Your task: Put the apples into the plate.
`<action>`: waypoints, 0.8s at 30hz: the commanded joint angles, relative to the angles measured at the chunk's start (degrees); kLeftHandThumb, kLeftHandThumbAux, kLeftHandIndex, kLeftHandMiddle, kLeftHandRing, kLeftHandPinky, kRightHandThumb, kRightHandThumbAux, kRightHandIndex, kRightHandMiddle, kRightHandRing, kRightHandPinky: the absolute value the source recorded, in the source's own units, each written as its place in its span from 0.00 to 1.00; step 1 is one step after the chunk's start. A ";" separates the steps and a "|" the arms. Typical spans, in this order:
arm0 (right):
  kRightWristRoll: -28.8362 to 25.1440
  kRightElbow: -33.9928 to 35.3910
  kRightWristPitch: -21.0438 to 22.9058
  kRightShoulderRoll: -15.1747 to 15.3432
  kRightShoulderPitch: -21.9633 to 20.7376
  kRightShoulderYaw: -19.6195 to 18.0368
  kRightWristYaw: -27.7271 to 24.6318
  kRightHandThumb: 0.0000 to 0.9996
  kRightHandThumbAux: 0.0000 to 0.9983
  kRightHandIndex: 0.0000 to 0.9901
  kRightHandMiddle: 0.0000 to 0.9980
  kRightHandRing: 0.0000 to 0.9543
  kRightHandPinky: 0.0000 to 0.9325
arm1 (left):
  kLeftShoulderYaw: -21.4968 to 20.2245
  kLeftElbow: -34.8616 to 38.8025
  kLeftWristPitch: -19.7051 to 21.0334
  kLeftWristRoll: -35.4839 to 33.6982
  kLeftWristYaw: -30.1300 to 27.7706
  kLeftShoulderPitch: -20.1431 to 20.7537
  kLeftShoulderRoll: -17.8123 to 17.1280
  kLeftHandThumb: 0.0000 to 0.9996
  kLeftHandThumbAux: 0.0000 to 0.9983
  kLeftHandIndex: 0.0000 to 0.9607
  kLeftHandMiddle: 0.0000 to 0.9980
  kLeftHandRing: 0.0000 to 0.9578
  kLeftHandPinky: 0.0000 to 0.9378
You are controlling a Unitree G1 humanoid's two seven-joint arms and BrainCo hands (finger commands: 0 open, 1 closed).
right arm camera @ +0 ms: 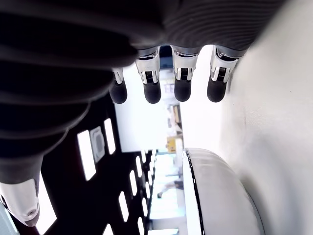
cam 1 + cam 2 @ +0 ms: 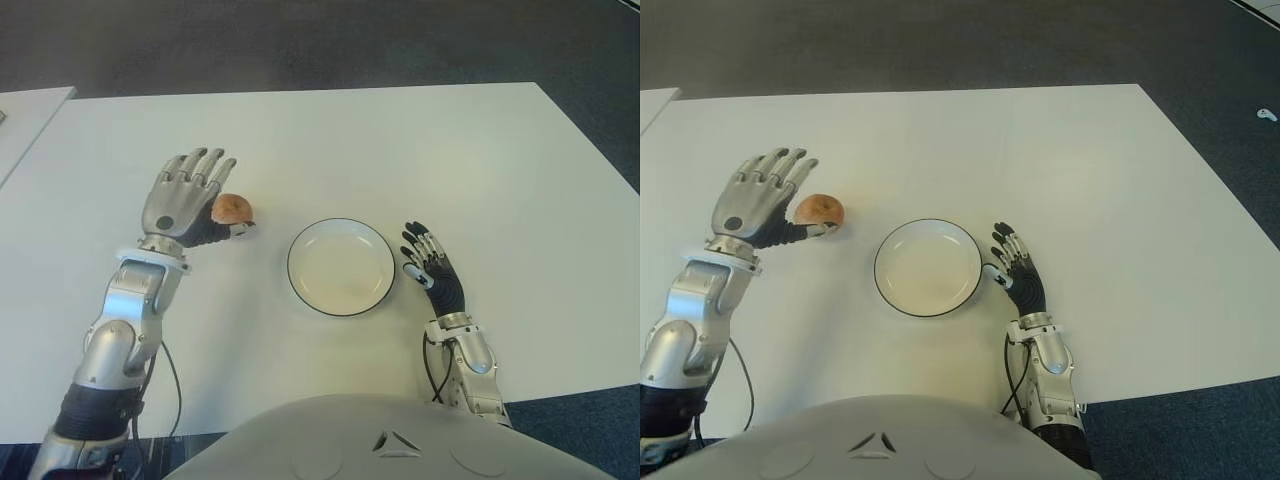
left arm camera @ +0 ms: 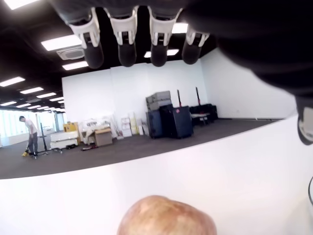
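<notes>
Left robot hand (image 2: pixel 188 200), fingers spread, hovers over 1 apple (image 2: pixel 233 209) (ungrasped); right robot hand (image 2: pixel 430 268) lies open beside the plate (image 2: pixel 300 243).

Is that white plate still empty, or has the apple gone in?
Empty. The plate shows bare white inside; the apple sits on the table beside the open left hand.

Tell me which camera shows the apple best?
The left eye view: the whole apple sits on the table beside the open left hand. The right eye view matches it. The left wrist view shows only its top; the right wrist view, nothing.
</notes>
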State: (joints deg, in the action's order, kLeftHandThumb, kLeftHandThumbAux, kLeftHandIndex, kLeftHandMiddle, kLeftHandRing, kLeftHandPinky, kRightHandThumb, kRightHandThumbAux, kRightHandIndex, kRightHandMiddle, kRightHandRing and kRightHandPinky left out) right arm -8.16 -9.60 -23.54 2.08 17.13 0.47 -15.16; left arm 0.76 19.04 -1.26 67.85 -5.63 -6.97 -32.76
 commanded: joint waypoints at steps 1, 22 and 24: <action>0.93 -6.02 2.67 -0.64 2.44 0.55 0.61 0.11 0.59 0.00 0.00 0.00 0.00 | 1.94 -7.07 -2.91 -1.76 -1.06 3.94 -4.15 0.30 0.33 0.03 0.00 0.00 0.00; -0.07 -9.64 -0.80 -1.18 1.75 0.45 -0.06 0.13 0.58 0.00 0.00 0.00 0.00 | 8.70 -18.91 -3.84 -1.76 0.97 10.68 -7.99 0.29 0.32 0.00 0.00 0.00 0.00; -0.13 -10.01 -1.01 -1.22 1.65 0.39 -0.06 0.13 0.58 0.00 0.00 0.00 0.00 | 9.39 -20.08 -3.74 -1.65 1.54 11.03 -7.93 0.29 0.31 0.00 0.00 0.00 0.00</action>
State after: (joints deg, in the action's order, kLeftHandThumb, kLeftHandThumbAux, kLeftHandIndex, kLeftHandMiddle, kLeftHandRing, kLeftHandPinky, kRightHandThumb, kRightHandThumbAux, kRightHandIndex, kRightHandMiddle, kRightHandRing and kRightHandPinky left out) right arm -8.29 -12.99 -28.17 1.78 15.41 0.58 -15.33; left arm 8.44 1.32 -5.36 65.88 -5.09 3.42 -40.51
